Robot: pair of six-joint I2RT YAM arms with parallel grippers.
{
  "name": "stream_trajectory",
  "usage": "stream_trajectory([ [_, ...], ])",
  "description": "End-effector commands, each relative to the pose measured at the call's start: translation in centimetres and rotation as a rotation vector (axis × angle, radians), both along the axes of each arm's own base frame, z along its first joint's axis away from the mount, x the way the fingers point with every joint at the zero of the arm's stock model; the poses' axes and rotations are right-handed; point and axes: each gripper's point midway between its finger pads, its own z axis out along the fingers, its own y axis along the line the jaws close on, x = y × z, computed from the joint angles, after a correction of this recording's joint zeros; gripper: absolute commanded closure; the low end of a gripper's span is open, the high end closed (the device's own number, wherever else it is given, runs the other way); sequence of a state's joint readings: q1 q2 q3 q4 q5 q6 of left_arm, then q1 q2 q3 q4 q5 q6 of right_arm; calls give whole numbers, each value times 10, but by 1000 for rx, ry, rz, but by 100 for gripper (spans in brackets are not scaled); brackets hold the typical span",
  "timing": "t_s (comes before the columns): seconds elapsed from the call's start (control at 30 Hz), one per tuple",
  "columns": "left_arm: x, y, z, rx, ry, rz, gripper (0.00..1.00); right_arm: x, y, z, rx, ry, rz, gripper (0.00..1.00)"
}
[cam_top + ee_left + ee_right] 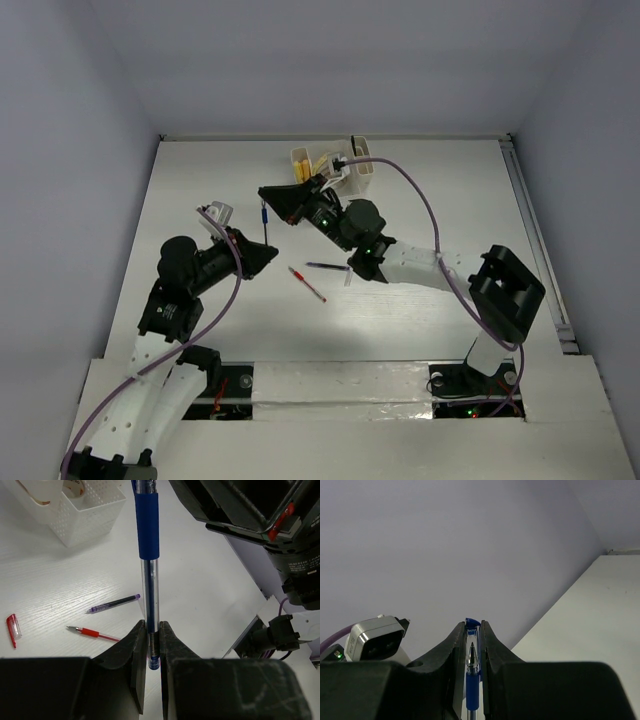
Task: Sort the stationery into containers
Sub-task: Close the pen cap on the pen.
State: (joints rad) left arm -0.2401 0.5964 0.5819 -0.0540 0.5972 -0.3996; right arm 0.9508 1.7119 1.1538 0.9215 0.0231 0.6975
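The blue pen [264, 216] is held above the table [420, 320], pinched at one end by the left gripper [153, 640], with its clear cap held at its tip end by the right gripper [471, 640]. Below lie a red pen [307, 283] and a purple pen [328, 266], with the white organizer [362, 172] at the far edge

Bright, even, diffuse from above; only soft faint shadows on white table [200, 180]; mild glare patch mid-table, near side; lavender cast on walls [340, 60]; blue pen [149, 530] crisp in left wrist view; dark near foreground underexposed, slightly soft in both wrist views.
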Motion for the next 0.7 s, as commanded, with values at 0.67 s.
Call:
stream_trajectory([
  [0.67, 11, 3, 79, -38, -206, 25, 100, -43, -12, -72, -207, 13, 19, 100],
])
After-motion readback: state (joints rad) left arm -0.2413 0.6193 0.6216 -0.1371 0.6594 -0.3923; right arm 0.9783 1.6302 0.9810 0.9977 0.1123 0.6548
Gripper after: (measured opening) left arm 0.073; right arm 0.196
